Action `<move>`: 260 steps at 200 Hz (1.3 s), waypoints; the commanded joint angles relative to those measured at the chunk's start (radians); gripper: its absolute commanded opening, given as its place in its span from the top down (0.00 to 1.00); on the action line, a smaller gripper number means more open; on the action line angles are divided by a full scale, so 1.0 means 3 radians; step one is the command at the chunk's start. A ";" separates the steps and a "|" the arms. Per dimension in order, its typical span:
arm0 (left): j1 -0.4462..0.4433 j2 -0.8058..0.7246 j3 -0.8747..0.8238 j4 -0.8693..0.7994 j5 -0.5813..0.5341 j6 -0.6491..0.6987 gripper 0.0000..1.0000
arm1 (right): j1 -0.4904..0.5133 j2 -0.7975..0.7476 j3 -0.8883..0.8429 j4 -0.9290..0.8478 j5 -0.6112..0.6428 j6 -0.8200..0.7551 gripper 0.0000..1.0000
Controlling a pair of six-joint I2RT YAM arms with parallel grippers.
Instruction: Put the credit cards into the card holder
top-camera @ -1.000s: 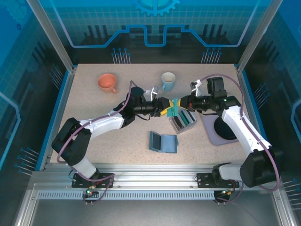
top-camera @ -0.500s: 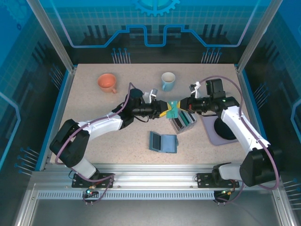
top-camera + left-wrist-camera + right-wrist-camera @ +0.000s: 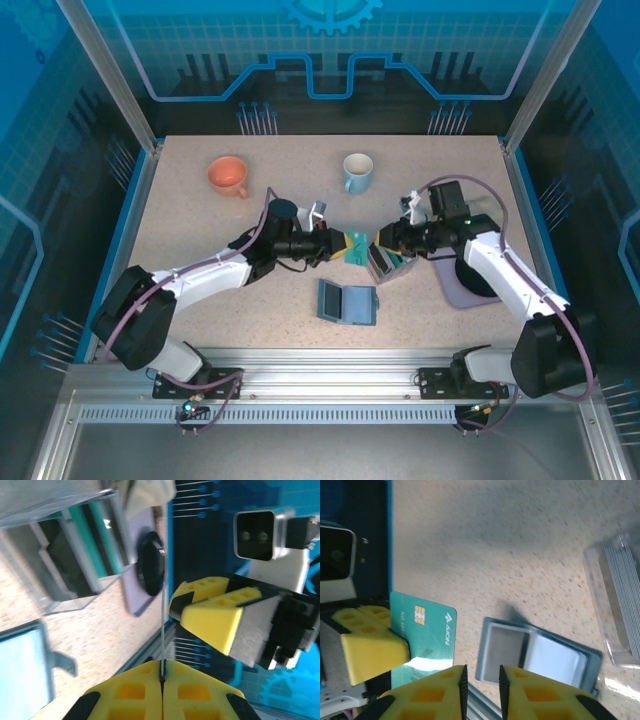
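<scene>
A teal-green credit card with a gold chip hangs above the table, pinched at one end by my left gripper, which is shut on it. The left wrist view catches this card edge-on, rising from between the closed yellow fingers. My right gripper stands open just beside the card, nothing between its fingers. Below it, the teal-blue card holder lies open and flat on the table. The grey slotted rack with more credit cards stands under the right gripper.
An orange mug and a light blue mug stand at the back of the table. A purple mat with a black disc lies to the right of the rack. Blue walls and metal posts ring the table.
The card passed from right gripper to left: the left jaws closed on it and the right jaws let go and opened. Both grippers sank nearer the table, the left drawing back leftward.
</scene>
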 commanded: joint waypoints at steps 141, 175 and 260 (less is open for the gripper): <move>-0.0730 0.0001 -0.0570 -0.0660 -0.1303 0.0510 1.00 | 0.1384 -0.0228 -0.0876 0.0502 0.1213 0.0372 0.81; -0.0732 0.0005 -0.0640 -0.0673 -0.1374 0.0533 1.00 | 0.1405 -0.0003 -0.0908 0.0716 0.1006 0.0437 0.81; -0.0731 0.0200 -0.0787 -0.0280 -0.1236 0.0485 0.99 | 0.1431 0.0500 -0.0992 0.0660 0.1531 0.0473 0.82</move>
